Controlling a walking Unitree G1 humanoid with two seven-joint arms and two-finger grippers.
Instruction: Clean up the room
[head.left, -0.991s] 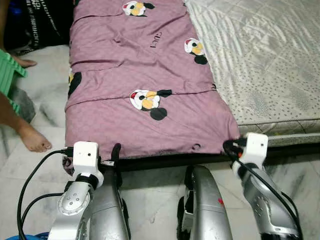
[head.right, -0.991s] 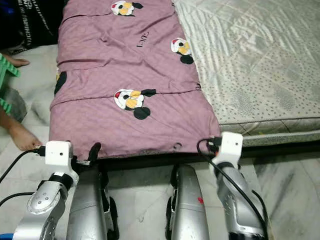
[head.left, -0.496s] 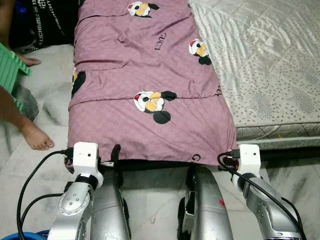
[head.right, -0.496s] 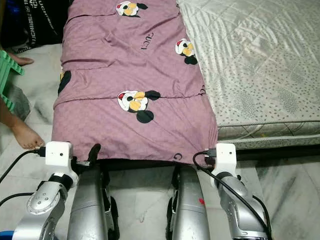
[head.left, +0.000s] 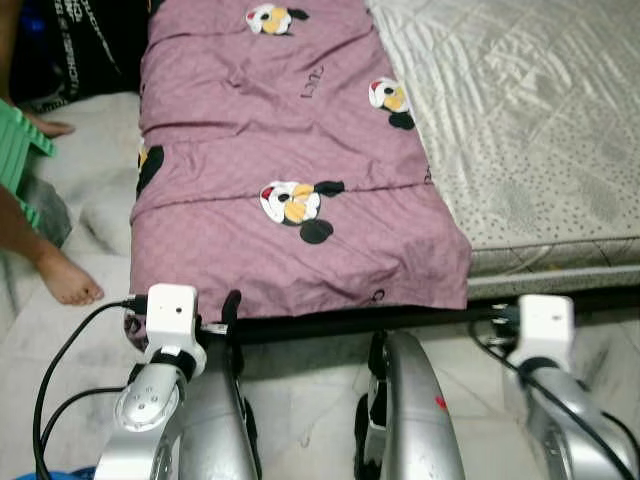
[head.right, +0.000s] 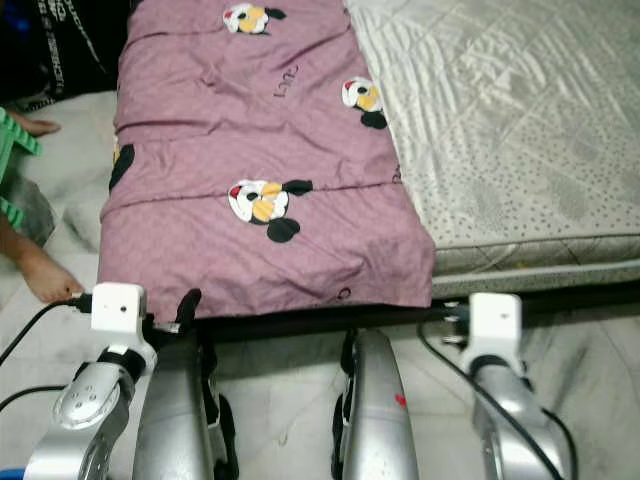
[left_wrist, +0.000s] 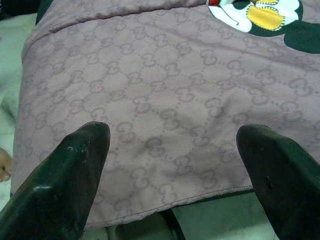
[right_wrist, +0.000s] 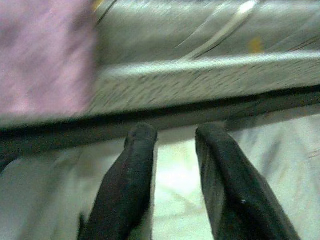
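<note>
- Purple blanket (head.left: 290, 180) lies spread along the mattress (head.left: 520, 130), its near edge hanging over the bed's foot.
- Left gripper (left_wrist: 175, 165) hovers spread wide above that edge, lined up to grab it.
- Right gripper (right_wrist: 172, 150), fingers narrowly apart and empty, sits low by the mattress side.

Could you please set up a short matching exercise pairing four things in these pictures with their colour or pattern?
Things:
1. blanket
2. mattress
3. stool
4. left gripper fingers

Descriptions:
A. green
B. black
C. purple, with cartoon figures
D. pale grey, quilted

Pairs: 1-C, 2-D, 3-A, 4-B
</note>
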